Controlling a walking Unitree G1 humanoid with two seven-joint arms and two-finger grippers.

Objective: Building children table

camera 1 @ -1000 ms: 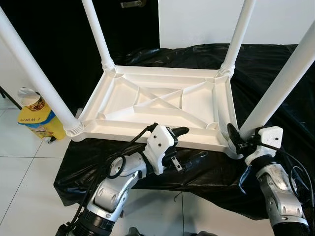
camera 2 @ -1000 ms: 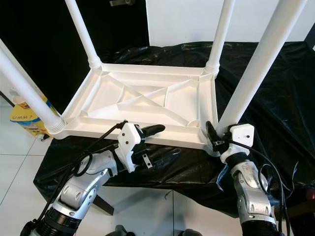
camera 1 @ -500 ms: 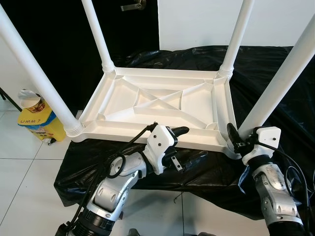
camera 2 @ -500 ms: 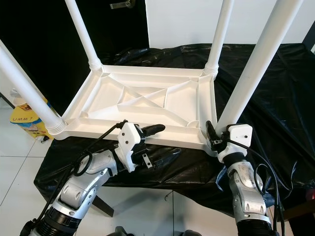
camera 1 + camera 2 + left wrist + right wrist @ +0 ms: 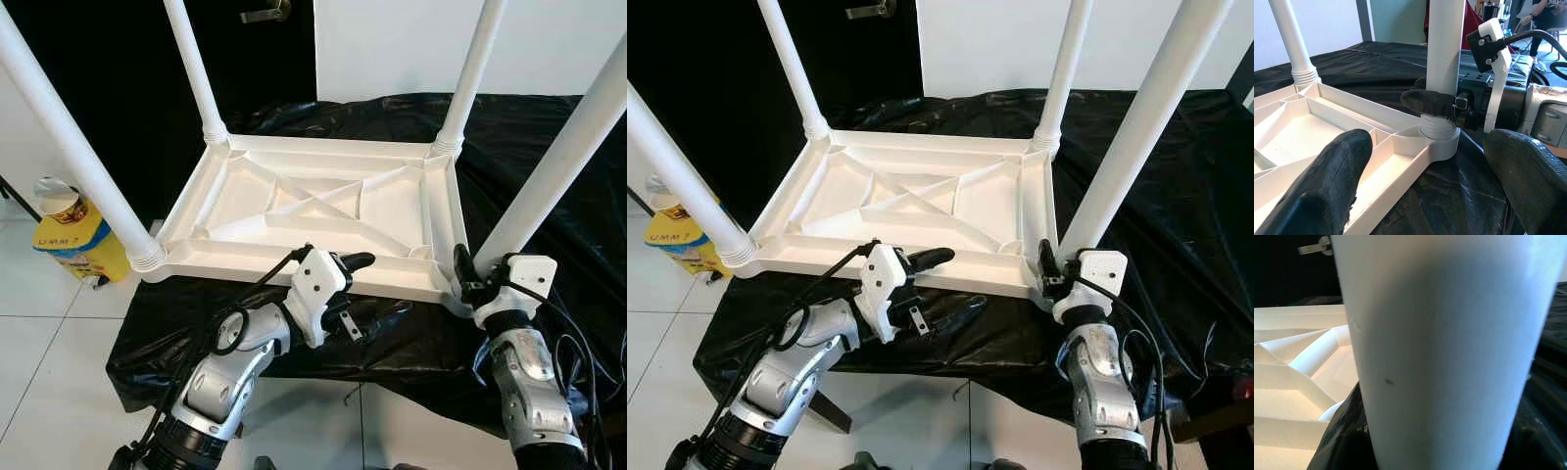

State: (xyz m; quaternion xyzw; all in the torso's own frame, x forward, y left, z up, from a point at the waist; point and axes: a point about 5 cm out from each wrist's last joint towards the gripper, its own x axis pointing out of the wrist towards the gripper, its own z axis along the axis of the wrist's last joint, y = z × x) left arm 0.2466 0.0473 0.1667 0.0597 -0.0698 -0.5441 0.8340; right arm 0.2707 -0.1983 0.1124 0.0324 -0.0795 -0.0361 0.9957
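From the head, the upturned white table [image 5: 323, 211] lies on black sheeting [image 5: 529, 147]. The left gripper [image 5: 367, 289] hangs spread at its near rim. The left wrist view shows the right gripper [image 5: 1437, 105] pinching the near right leg [image 5: 1444, 49] above its socket; the right wrist view has that leg close up.

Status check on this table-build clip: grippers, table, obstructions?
Right gripper clamped on near-right leg at its socket. Left gripper open at tabletop near edge. Four legs seated, nothing obstructing.

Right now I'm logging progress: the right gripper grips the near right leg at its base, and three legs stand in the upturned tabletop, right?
Not three: the left eye view shows four legs in the upturned tabletop. The right gripper does grip the near right leg at its base.
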